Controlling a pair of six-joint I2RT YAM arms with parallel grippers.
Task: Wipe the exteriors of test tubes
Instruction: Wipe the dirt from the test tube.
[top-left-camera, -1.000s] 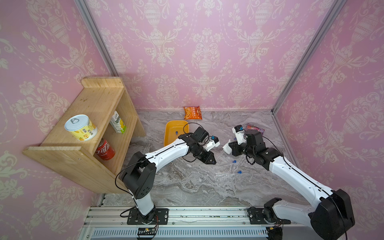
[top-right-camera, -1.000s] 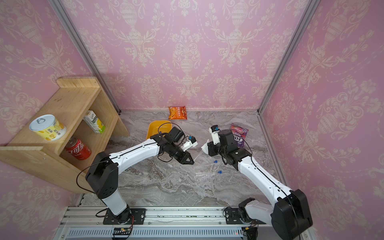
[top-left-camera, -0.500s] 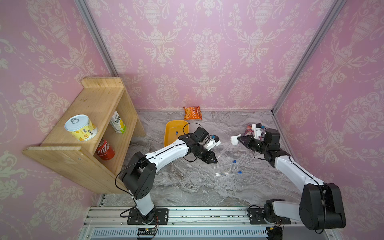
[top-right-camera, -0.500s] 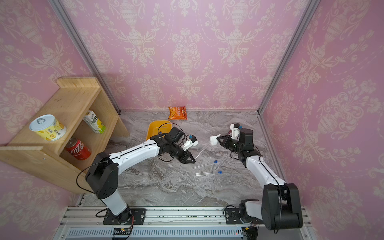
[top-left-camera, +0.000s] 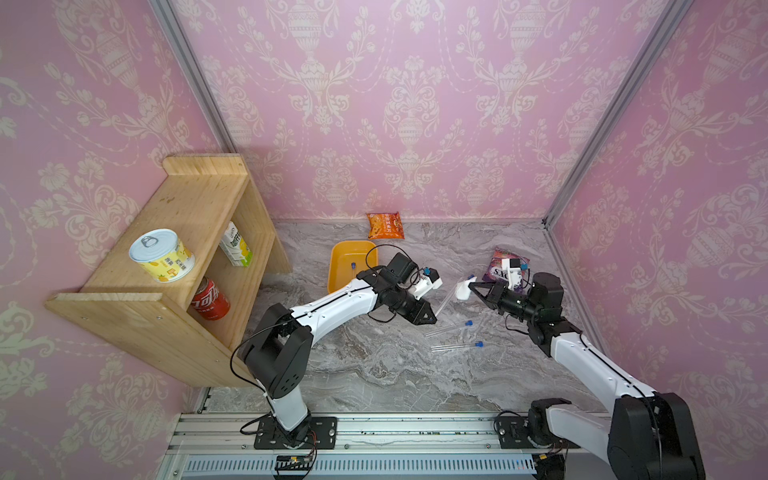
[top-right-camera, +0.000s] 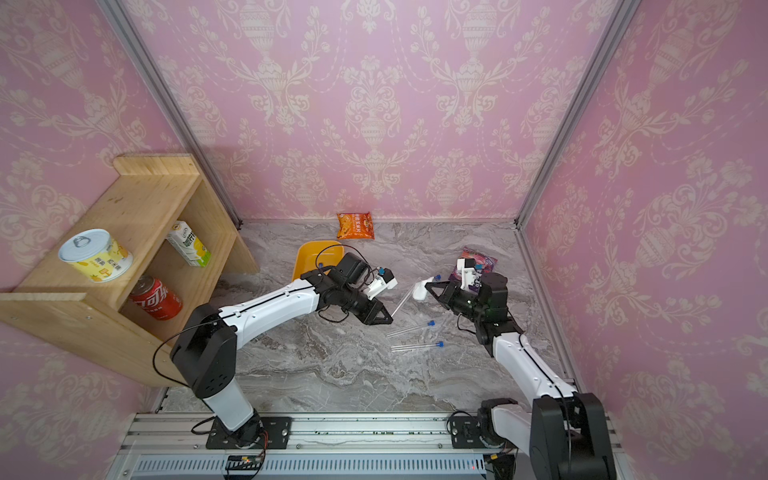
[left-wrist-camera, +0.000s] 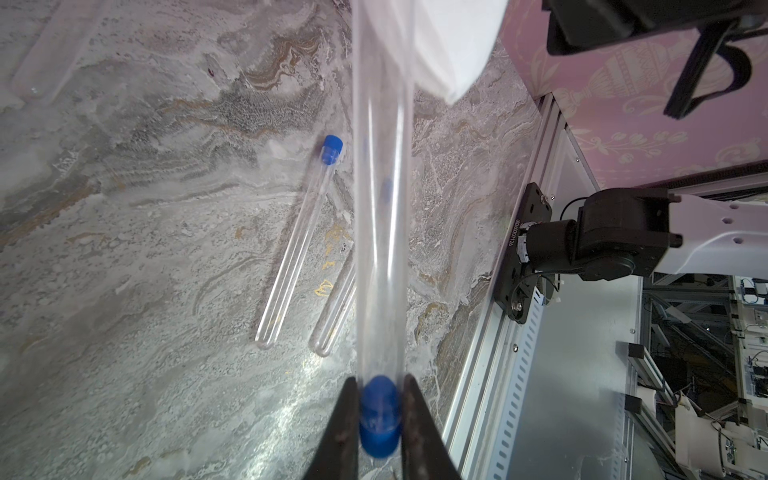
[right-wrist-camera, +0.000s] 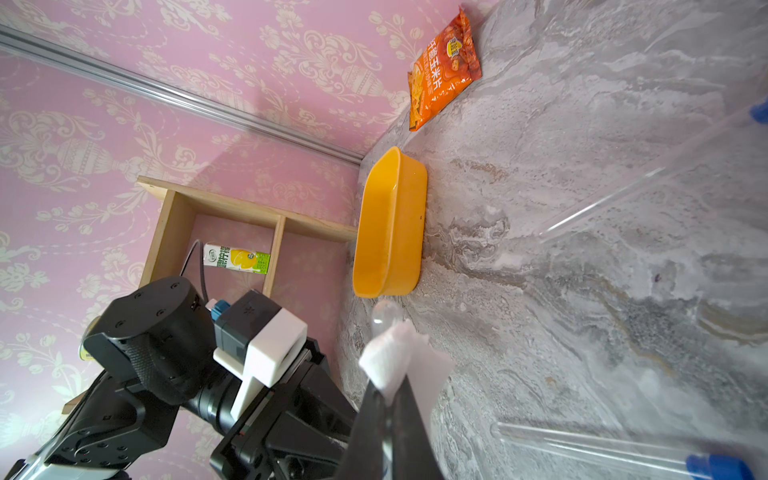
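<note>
Bright, even light falls from above in both top views, leaving only soft shadows under the left arm (top-left-camera: 332, 303) on the marble tabletop (top-left-camera: 374, 374) and a dim patch behind the wooden shelf (top-left-camera: 199, 195). The wide lens stretches the wallpaper (top-left-camera: 407, 104) toward the frame edges. In the left wrist view the held test tube (left-wrist-camera: 380, 208) blurs close to the lens, the white wipe (left-wrist-camera: 453, 41) is washed out, and glare whitens the marble. In the right wrist view the lying test tubes (right-wrist-camera: 602, 444) smear out of focus
</note>
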